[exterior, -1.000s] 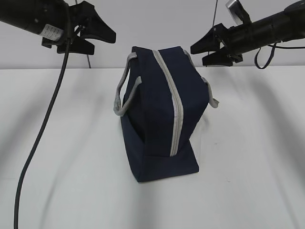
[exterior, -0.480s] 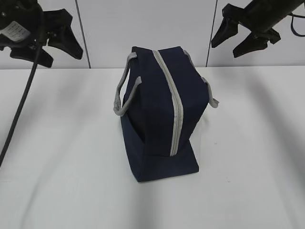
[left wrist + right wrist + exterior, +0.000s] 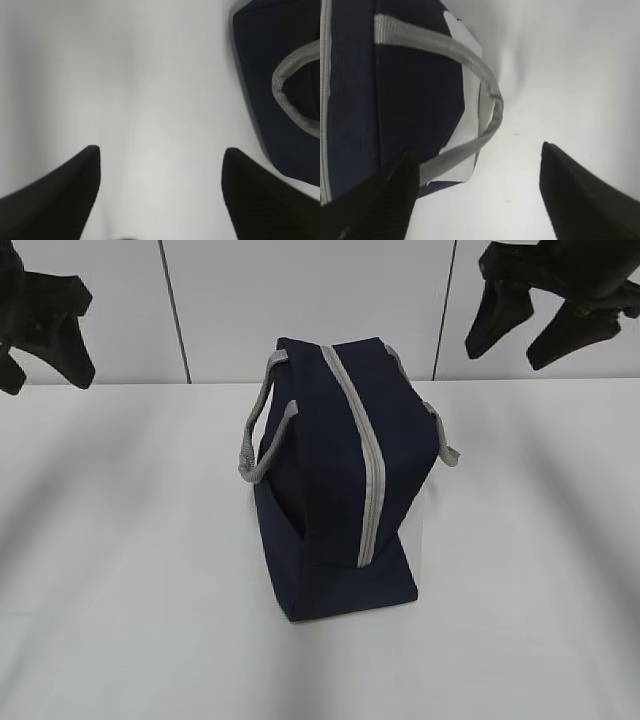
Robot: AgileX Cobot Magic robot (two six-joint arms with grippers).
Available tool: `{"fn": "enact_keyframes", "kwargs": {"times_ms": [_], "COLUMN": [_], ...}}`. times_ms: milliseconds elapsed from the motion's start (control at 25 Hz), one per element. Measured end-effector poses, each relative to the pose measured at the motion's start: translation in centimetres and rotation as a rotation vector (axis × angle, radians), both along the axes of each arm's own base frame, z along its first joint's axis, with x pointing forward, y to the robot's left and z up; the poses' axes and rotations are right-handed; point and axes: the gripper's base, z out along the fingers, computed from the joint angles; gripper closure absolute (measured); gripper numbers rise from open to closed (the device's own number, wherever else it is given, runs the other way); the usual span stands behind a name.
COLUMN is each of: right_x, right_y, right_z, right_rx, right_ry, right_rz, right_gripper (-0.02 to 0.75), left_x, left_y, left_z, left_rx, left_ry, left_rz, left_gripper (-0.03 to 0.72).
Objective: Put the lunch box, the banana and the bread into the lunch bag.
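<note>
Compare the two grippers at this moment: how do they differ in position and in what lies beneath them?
The left gripper hangs at the exterior view's left edge, partly cut off; the right gripper shows whole, upper right. Below the left gripper lies mostly bare table; the right gripper sits beside the lunch bag's grey handle. Both stand open, holding nothing.

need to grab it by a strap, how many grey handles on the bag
2: one handle loops off the lunch bag on its left side, the other handle hangs on its right.
</note>
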Motion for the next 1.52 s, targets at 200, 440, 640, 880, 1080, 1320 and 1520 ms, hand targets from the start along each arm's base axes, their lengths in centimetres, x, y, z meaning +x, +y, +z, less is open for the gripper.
{"fn": "enact_keyframes", "kwargs": {"times_ms": [200,440,640,880,1080,1320,1520], "right_x": [-4.4,-9.3,-13.0,-17.3,-20.7,-24.8,-28.1], "right_y": [-0.6,-1.7,-2.2,-2.6,-2.8,-3.1,-3.3], "right_z": [1.4,2.0,0.7,-1.1,-1.8,-2.9,-5.3], "right_rx": [-0.050,-0.132,-0.154,-0.154,-0.148,-0.141,-0.142], "right_ry": [-0.005,-0.040,-0.070,-0.113,-0.156,-0.202,-0.175], "right_rz": [-0.008,-0.033,-0.050,-0.070,-0.080,-0.092,-0.088], "right_gripper": [0.168,0.168,0.168,0.168,0.169,0.169,0.169], "left_x": [-1.2,-2.9,-5.1,-9.3,-13.5,-19.2,-23.6], "left_y": [0.2,0.5,0.8,1.5,2.2,3.5,3.8], "left_z": [1.4,3.0,2.6,0.3,-0.6,-0.3,-1.4], "left_rx": [-0.001,-0.005,-0.003,0.005,0.008,0.022,-0.001], "left_ry": [-0.013,-0.037,-0.018,0.030,0.003,-0.117,-0.189], "left_rz": [-0.001,-0.004,-0.002,0.001,0.004,0.007,-0.021], "left_gripper": [0.181,0.183,0.185,0.186,0.188,0.190,0.189]}}
